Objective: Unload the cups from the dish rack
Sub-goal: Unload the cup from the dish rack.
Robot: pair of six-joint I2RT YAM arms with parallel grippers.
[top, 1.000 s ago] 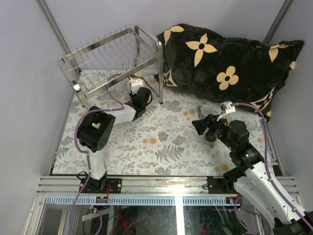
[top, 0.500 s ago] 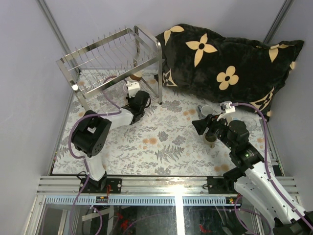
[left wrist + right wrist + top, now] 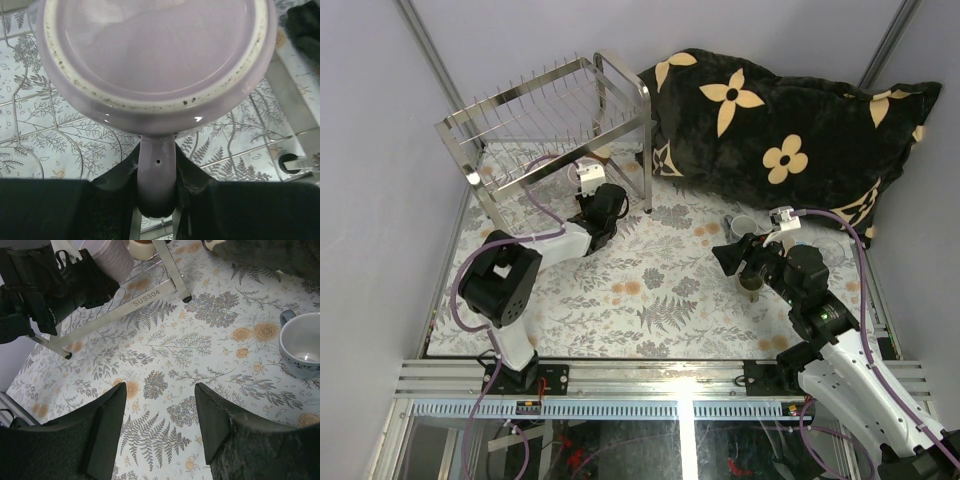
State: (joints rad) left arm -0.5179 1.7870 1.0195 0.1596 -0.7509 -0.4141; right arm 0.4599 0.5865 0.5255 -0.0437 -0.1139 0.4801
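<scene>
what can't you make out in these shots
- Left wrist: lilac mug fills the frame base-on; its inside is hidden, its far side cut off by the top edge.
- Right wrist: blue mug cut off by the right edge; cream-and-brown cup cut off by the top edge.
- Top external: small cup partly hidden by the right arm.

Both arms are built of black joint housings joined by white links. The left arm (image 3: 502,285) is looped by a purple cable (image 3: 453,300), and a small white block (image 3: 590,174) is mounted at its wrist. The right arm (image 3: 820,320) is trailed by a second cable (image 3: 865,270), also purple, and a green light (image 3: 823,317) is lit on one joint. The fingers (image 3: 105,430) are clad in matte black, coarse-textured padding.
</scene>
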